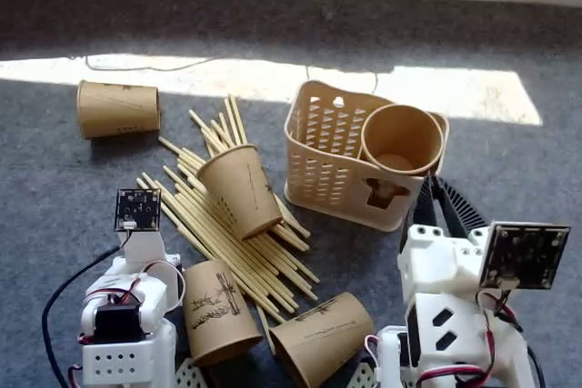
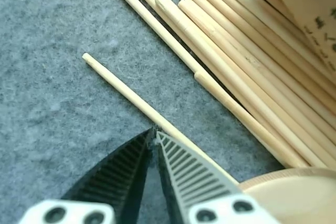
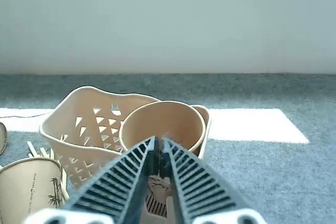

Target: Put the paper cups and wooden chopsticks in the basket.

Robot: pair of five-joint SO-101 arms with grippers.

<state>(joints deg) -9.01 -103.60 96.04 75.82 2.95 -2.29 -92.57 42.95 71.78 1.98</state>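
Your left gripper [image 2: 155, 134] and right gripper [image 3: 159, 141] both have fingers closed; the paper cup [image 1: 218, 311] print is unreadable.

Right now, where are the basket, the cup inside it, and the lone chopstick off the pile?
basket [image 1: 332, 174], high view, front wall.
cup in the basket [image 1: 400, 129], high view, inner wall.
lone chopstick [image 2: 121, 91], left wrist view, mid shaft.

One basket [image 1: 318, 147] holds one cup [image 1: 401, 138], with four cups [image 1: 240, 190] outside it, plus an uncountable heap of chopsticks [image 1: 205, 224].
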